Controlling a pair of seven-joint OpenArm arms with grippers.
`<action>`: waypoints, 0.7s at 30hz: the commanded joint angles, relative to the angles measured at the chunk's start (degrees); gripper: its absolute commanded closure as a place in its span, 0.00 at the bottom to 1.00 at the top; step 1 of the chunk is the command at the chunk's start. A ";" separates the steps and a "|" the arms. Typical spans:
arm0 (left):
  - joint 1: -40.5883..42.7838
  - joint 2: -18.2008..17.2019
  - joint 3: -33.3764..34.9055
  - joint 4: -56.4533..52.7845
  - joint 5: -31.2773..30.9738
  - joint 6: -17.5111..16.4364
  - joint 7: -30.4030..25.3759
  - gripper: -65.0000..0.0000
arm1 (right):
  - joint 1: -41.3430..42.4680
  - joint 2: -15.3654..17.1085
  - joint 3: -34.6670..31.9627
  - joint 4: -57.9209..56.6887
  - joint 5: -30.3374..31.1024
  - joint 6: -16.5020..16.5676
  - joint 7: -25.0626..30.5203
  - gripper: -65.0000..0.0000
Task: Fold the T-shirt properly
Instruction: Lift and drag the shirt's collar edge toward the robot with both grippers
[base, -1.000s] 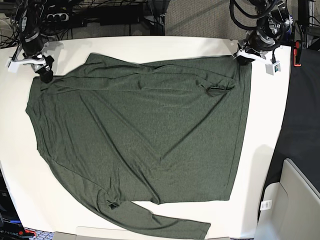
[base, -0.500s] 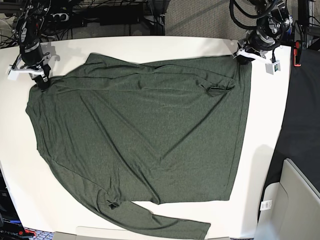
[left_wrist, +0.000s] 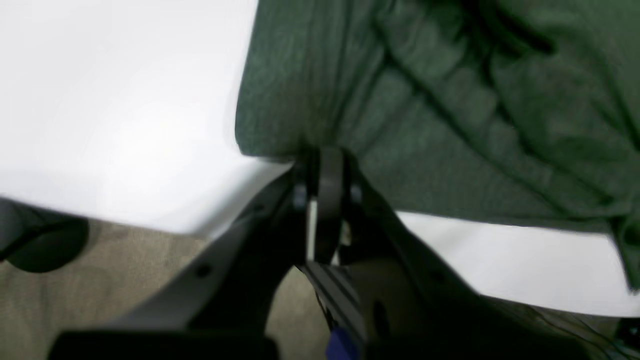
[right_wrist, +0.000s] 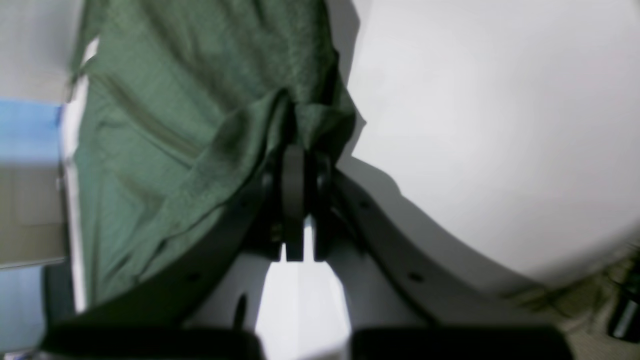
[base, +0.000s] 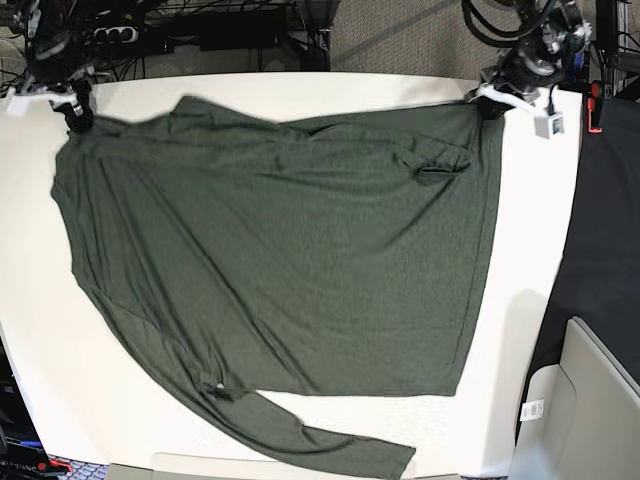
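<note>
base view, left to right: the right gripper (base: 72, 108) sits at the far left corner of the white table (base: 30, 260), its jaws closed on a corner of the t-shirt (base: 290, 250). the t-shirt, dark olive green, lies spread across most of the table top, with one long sleeve (base: 310, 440) trailing along the near edge. a small fold of cloth (base: 440, 170) lies on the shirt towards its right side. the left gripper (base: 492, 103) sits at the far right corner, its jaws closed on the opposite corner of the shirt. right wrist view: cloth bunches between the pressed fingers (right_wrist: 294, 165). left wrist view: the shirt edge enters the pressed fingers (left_wrist: 327, 175) just beside the table edge.
</note>
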 joint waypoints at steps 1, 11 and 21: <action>0.34 -0.69 -1.33 0.97 0.12 -0.73 -0.51 1.00 | -0.76 0.70 0.74 1.89 0.59 0.84 0.62 0.99; 3.77 -1.39 -5.11 1.06 0.12 -4.95 -0.42 1.00 | -5.86 0.61 1.36 7.95 0.68 0.93 0.62 0.99; 0.25 -1.74 -5.11 4.84 0.12 -5.04 -0.51 1.00 | -2.34 0.52 1.44 10.85 0.68 1.02 0.97 0.99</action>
